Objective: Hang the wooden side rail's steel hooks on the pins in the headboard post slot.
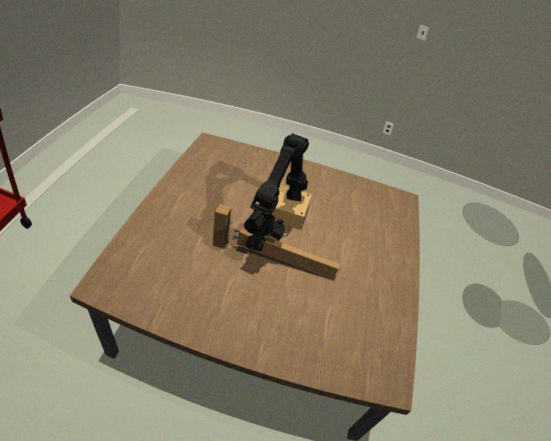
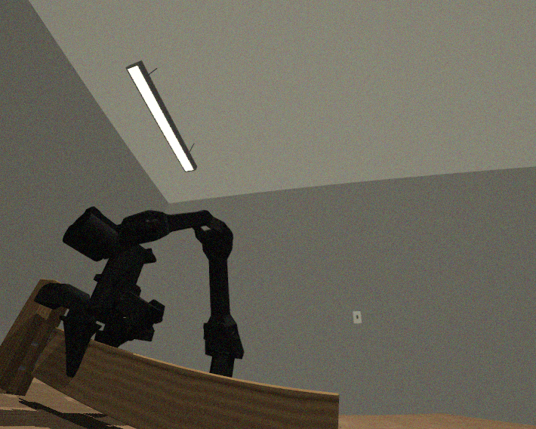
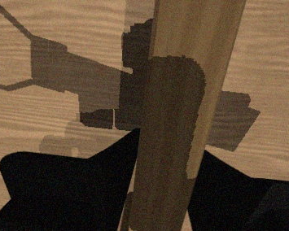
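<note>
The wooden side rail (image 1: 309, 262) (image 2: 213, 396) (image 3: 194, 32) slopes, its hook end raised off the table and its far end low at the table on the right. My gripper (image 1: 259, 241) (image 2: 77, 357) (image 3: 157, 135) is shut on the rail near the hook end, one finger on each side. Two steel hooks (image 1: 237, 231) stick out of that end toward the post, with a small gap between them and the post in the top view. The headboard post (image 1: 221, 227) (image 2: 12, 341) stands upright on the table. Two pins (image 2: 34, 344) show faintly in its shadowed slot. The wrist view shows neither hooks nor post.
The wooden table (image 1: 195, 303) carries everything. The arm's base stands on a light wooden block (image 1: 292, 219) behind the rail. A red cart (image 1: 1, 208) stands on the floor at the left, away from the table. The arm's shadow falls around the post and rail.
</note>
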